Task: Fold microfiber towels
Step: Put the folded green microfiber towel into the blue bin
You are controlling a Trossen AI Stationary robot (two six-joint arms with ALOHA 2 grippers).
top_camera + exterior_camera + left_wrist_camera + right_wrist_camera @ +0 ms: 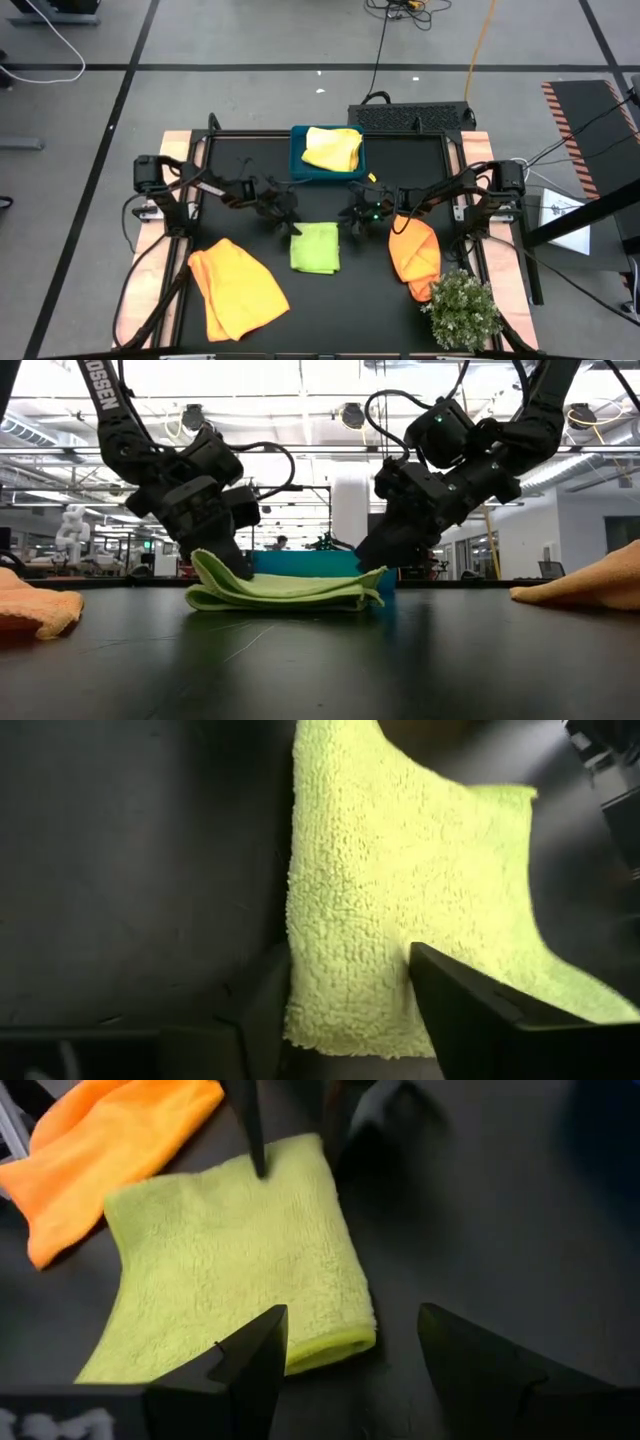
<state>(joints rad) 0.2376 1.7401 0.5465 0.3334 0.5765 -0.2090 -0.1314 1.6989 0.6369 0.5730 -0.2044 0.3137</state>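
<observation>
Judging by how the cloths lie, the task looks roughly half done: one soft pale yellow microfiber towel [332,148] rests folded in the teal rectangular tray [297,168] at the table's far edge, and the lime green microfiber towel [315,247] lies just in front of that tray at the table's middle, already doubled into a flat, layered rectangle. The left gripper [283,222] stands at the green towel's far left corner, one finger on top of the cloth and the other beside its edge, the jaws spread around that corner; whether they actually pinch it I cannot tell. The right gripper [358,221] hovers at the far right corner with its jaws spread and empty, one finger over the cloth. The green towel's slightly longer axis runs from the tray toward the near edge, its rounded fold facing left. Left to do, it seems: the rumpled orange microfiber towel [238,288], front-left of the tray, and the second bunched orange microfiber towel [414,257], front-right of it near the small bushy green plant [463,308].
</observation>
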